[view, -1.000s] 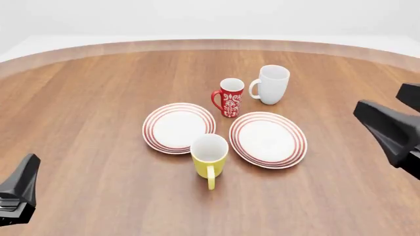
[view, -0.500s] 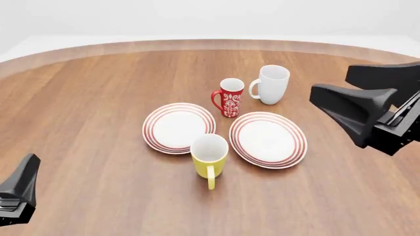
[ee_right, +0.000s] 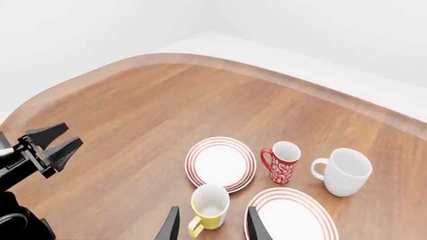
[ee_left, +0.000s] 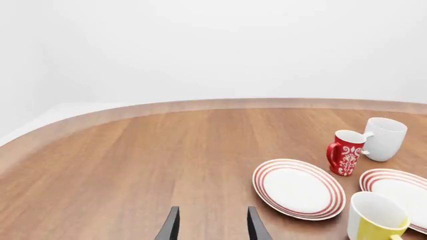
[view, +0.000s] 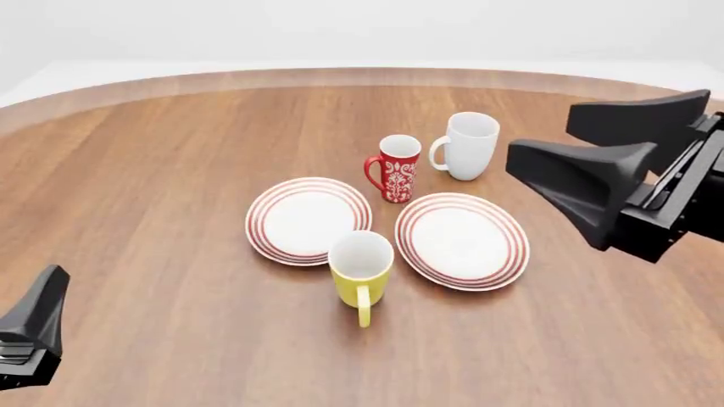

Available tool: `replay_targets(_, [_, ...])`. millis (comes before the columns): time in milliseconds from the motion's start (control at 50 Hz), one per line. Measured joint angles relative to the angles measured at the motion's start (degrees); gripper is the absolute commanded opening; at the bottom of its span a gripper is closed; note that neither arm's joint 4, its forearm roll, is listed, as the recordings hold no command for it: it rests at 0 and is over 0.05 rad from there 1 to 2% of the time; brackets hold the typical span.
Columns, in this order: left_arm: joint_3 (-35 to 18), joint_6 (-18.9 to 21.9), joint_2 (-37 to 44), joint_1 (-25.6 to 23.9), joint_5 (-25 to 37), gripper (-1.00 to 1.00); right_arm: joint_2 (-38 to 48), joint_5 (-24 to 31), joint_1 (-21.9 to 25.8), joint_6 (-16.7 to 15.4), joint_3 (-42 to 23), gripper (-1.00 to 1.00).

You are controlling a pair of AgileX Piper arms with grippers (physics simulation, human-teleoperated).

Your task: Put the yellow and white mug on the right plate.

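The yellow and white mug (view: 361, 270) stands upright on the table, handle toward the near edge, between and just in front of two red-ringed plates. It also shows in the left wrist view (ee_left: 373, 221) and the right wrist view (ee_right: 209, 206). The right plate (view: 462, 240) lies bare beside it, as the wrist views confirm (ee_right: 291, 218) (ee_left: 400, 189). My right gripper (view: 541, 134) hovers open, high over the table's right side, pointing toward the mugs. My left gripper (ee_left: 212, 224) is open, low at the near left corner (view: 46, 297), far from the mug.
The left plate (view: 309, 220) lies bare left of the right one. A red patterned mug (view: 396, 168) and a taller white mug (view: 467, 146) stand just behind the plates. The round wooden table's rim (view: 339, 76) curves along the back.
My right gripper has swung up and leftward from the right edge, now looming over the table's right side. The left gripper, mugs and plates have not moved.
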Motion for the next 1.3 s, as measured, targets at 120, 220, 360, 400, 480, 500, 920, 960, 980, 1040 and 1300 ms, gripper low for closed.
replay_targets(120, [0.0, 0.0, 0.0, 0.0, 0.0, 1.0, 0.8, 0.2, -0.1, 0.3, -0.6, 1.0])
replay_targets(220, [0.0, 0.0, 0.0, 0.0, 0.0, 1.0, 2.5, 1.1, -0.1, 1.1, -1.7, 1.0])
replay_targets(360, [0.0, 0.0, 0.0, 0.0, 0.0, 1.0, 6.2, 3.5, -0.2, 2.7, -4.6, 1.0])
replay_targets(400, [0.0, 0.0, 0.0, 0.0, 0.0, 1.0, 7.4, 4.2, -0.3, 3.3, -5.4, 1.0])
replay_targets(480, [0.0, 0.0, 0.0, 0.0, 0.0, 1.0, 9.3, 5.5, -0.6, 4.6, -6.8, 1.0])
replay_targets(500, [0.0, 0.0, 0.0, 0.0, 0.0, 1.0, 10.2, 5.7, -0.7, 5.3, -7.2, 1.0])
replay_targets(920, [0.0, 0.0, 0.0, 0.0, 0.0, 1.0, 19.7, 6.8, -2.2, 12.3, -9.9, 1.0])
replay_targets(960, [0.0, 0.0, 0.0, 0.0, 0.0, 1.0, 20.2, 6.5, -2.2, 12.7, -9.7, 1.0])
replay_targets(980, [0.0, 0.0, 0.0, 0.0, 0.0, 1.0, 20.4, 6.4, -2.2, 12.9, -9.6, 1.0])
replay_targets(1040, [0.0, 0.0, 0.0, 0.0, 0.0, 1.0, 21.1, 5.9, -2.2, 13.4, -9.2, 1.0])
replay_targets(1300, [0.0, 0.0, 0.0, 0.0, 0.0, 1.0, 24.0, 3.0, -2.1, 15.1, -7.6, 1.0])
